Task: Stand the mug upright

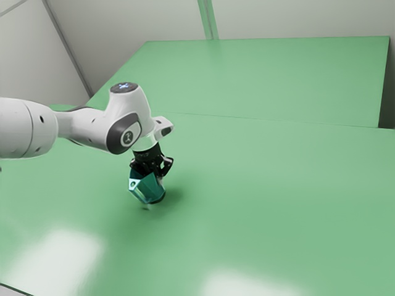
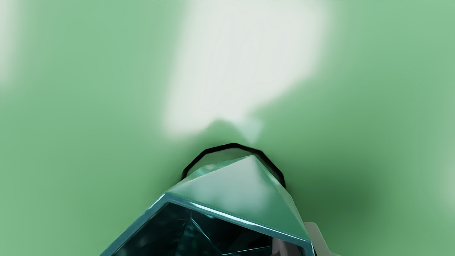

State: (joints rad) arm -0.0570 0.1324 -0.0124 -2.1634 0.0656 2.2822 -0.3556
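Gripper (image 2: pixel 303 244) pinches the wall of the tipped mug (image 1: pixel 147 187), far from the near edge of the table (image 1: pixel 278 179); it looks hard, light, maybe slippery, good to grab there

The glossy teal, faceted mug (image 1: pixel 148 189), dark-edged at its base, tilts with its open mouth toward the exterior view's upper left, its wall pinched in the gripper (image 1: pixel 149 164) at the green tabletop (image 1: pixel 259 185).

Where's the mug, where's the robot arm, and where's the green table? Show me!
Mug (image 2: pixel 229 190): wrist view, on its shiny outer side.
Robot arm (image 1: pixel 87 126): exterior view, on a white section.
Green table (image 1: pixel 278 185): exterior view, on its bare top.
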